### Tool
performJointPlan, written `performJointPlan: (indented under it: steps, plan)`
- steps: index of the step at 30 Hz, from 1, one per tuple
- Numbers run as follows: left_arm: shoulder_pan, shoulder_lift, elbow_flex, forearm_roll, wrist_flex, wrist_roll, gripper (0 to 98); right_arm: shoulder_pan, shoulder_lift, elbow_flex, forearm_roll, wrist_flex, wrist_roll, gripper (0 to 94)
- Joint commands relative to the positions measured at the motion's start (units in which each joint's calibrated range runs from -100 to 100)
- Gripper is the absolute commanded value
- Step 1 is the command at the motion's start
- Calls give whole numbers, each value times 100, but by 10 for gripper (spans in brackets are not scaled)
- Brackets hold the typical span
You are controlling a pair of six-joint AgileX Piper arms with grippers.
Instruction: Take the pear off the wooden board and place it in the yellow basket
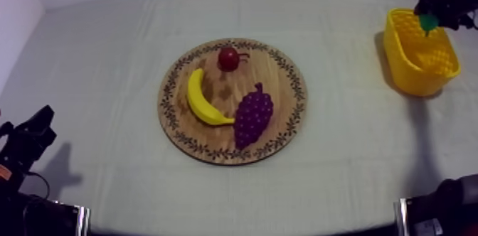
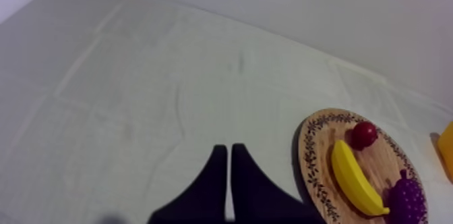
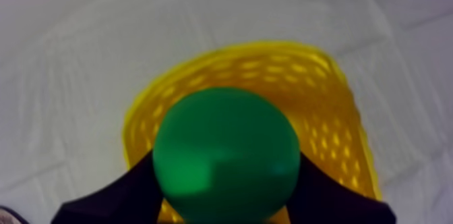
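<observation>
Can't see most of the pear [image 1: 427, 23] from above: tucked under the right gripper [image 1: 431, 14] at 12 o'clock of the yellow basket [image 1: 420, 65]. From the right wrist, can't see the tips of the fingers [image 3: 125, 189] behind the pear, nor the basket's middle and near rim; losing the pear's underside to the picture's edge. From the left wrist, losing part of the grapes [image 2: 406, 200], wooden board [image 2: 313, 166] and basket to the edge, plus the roots of the left gripper [image 2: 229, 147]. Can't resolve the dark bit by the small red fruit [image 1: 228, 59] at the board's 12 o'clock: stem or shadow
</observation>
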Motion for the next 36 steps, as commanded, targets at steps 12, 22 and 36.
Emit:
performJointPlan:
  steps: [12,22,36]
  plan:
    - [1,0,2,-2,1,0,1,115,201,700,-158,8,230,389]
    - [1,0,2,-2,1,-2,1,137,235,841,37,-178,-53,618]
    - [1,0,2,-2,1,-5,1,188,-27,1064,-39,-601,176,401]
